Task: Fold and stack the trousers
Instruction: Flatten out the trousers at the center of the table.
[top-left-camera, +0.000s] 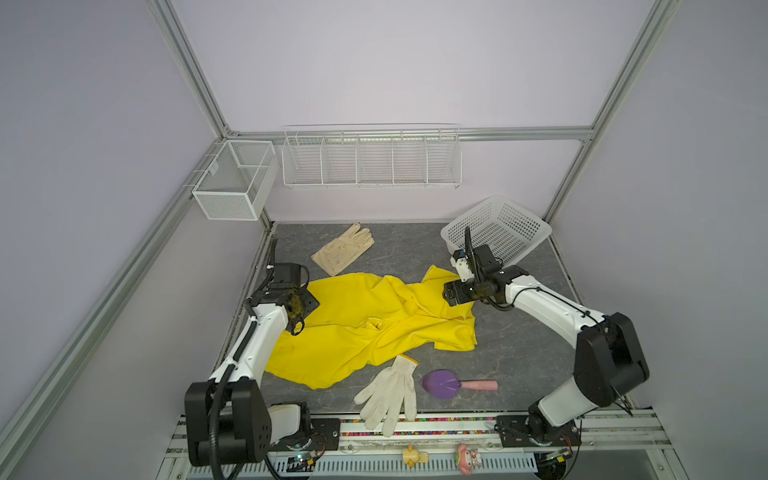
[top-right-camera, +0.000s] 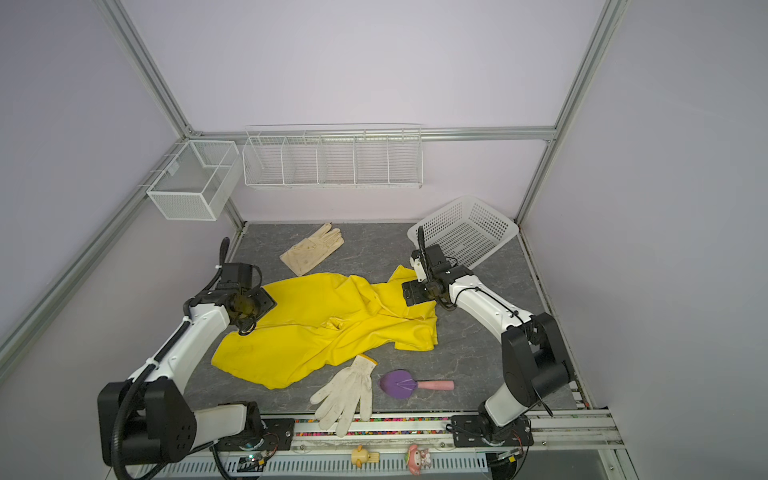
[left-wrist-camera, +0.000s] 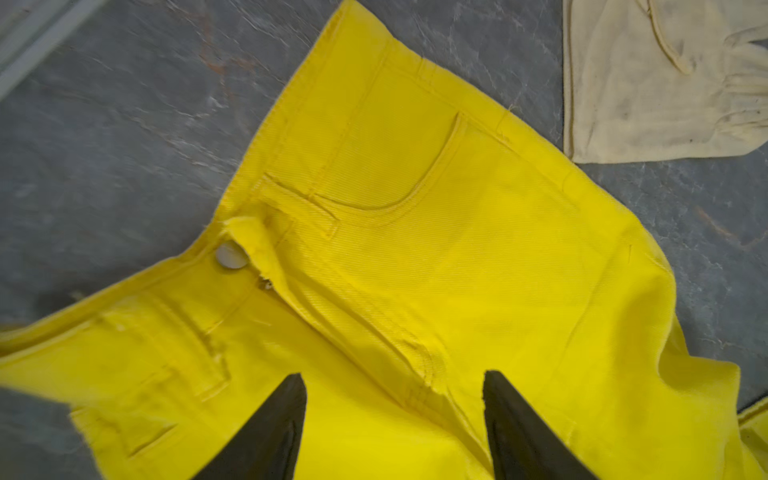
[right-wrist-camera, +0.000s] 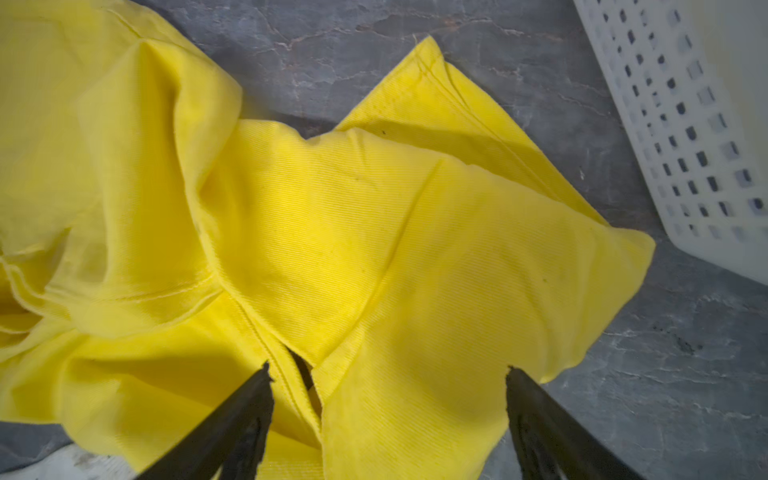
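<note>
While the trousers (top-left-camera: 365, 320) are lying waist (left-wrist-camera: 282, 120) away from the basket (top-left-camera: 507, 232), the left gripper (left-wrist-camera: 394, 374) is hovering spread and empty over that waist, the right gripper (right-wrist-camera: 387, 367) likewise over the hems (right-wrist-camera: 436, 83).

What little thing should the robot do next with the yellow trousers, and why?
Probably lower the right gripper and pinch the leg ends of the bright yellow cloth trousers to pull them straight: its jaws stand open, holding nothing, and the legs lie crumpled.

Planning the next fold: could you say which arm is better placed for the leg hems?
Likely right: the open right pincer is over the bright yellow cloth trousers' hems; left pincer, the waistband.
</note>
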